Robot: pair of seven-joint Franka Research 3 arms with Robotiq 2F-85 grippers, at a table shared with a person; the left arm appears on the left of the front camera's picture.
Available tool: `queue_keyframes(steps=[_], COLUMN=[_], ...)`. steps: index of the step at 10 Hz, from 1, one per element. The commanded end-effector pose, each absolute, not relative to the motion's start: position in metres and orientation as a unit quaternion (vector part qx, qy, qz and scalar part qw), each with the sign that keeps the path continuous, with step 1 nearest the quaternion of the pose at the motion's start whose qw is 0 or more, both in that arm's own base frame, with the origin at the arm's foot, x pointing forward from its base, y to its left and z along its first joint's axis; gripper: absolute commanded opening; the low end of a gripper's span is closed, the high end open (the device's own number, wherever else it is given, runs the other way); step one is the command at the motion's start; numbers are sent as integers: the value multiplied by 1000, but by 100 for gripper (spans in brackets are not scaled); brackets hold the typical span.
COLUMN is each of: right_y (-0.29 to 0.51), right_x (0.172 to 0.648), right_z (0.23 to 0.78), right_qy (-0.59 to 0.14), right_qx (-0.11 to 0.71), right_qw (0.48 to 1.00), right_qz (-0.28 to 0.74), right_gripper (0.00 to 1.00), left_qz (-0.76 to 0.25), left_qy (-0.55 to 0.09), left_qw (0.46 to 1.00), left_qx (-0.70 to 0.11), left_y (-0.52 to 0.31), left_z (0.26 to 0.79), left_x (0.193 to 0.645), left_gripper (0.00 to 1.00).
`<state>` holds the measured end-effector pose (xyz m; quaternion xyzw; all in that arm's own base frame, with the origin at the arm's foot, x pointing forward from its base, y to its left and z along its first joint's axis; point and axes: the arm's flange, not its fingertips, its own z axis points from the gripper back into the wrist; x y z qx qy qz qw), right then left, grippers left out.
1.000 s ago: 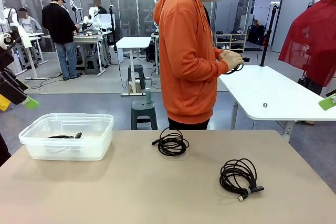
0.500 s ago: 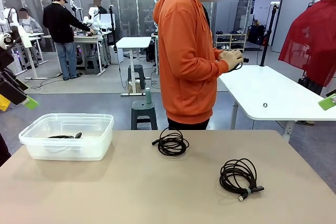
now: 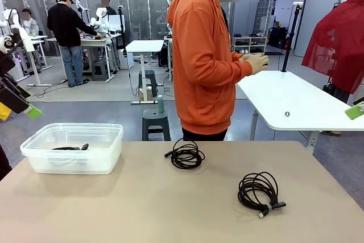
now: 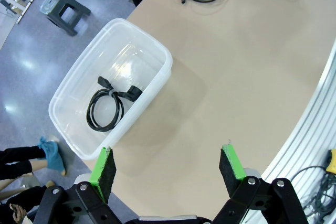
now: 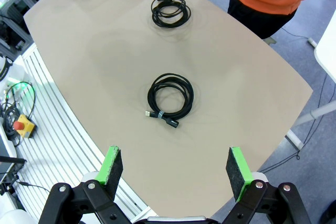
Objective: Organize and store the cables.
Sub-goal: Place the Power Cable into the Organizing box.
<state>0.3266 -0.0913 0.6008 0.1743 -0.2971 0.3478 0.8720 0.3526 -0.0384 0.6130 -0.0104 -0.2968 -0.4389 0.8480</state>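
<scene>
The beige table (image 3: 142, 209) spans the front view, and the clear plastic container (image 3: 73, 147) stands on it near the far left corner. A person in an orange hoodie (image 3: 205, 66) stands beyond the table's far edge, to the right of the container, turned sideways towards a white table (image 3: 296, 101) farther right, with both hands (image 3: 256, 62) raised together at chest height. The left gripper (image 4: 168, 163) hangs in the air on the robot's side of the container, its green-padded fingers spread wide with nothing between them but bare tabletop below. The right gripper (image 5: 173, 169) hangs well away from the container, over the other end of the table, its jaws likewise wide apart and holding nothing. One coiled cable (image 4: 107, 106) lies on the floor of the container, its plug ends pointing towards one side wall. A second coiled cable (image 3: 186, 155) lies flat on the table to the right of the container, near the far edge in front of the person. A third coiled cable (image 3: 259, 190), bound by a pale tie, lies farther right of the container again and nearer the robot's side, below the right gripper and apart from its fingers.
</scene>
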Motion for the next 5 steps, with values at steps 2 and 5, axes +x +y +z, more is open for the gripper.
queue_keyframes(steps=[2, 5], right_y=[-92, -92], right_x=[326, 326], right_z=[601, 601], right_qy=[-300, -300], right_qx=[178, 178], right_qw=[868, 868], right_qz=[354, 354], right_gripper=[100, 100], left_qz=[-433, -433], left_qy=[-297, -297], left_qw=[851, 851], left_qx=[-8, -8], left_y=[-40, -40], left_z=[614, 614], left_x=[352, 352], left_gripper=[100, 100])
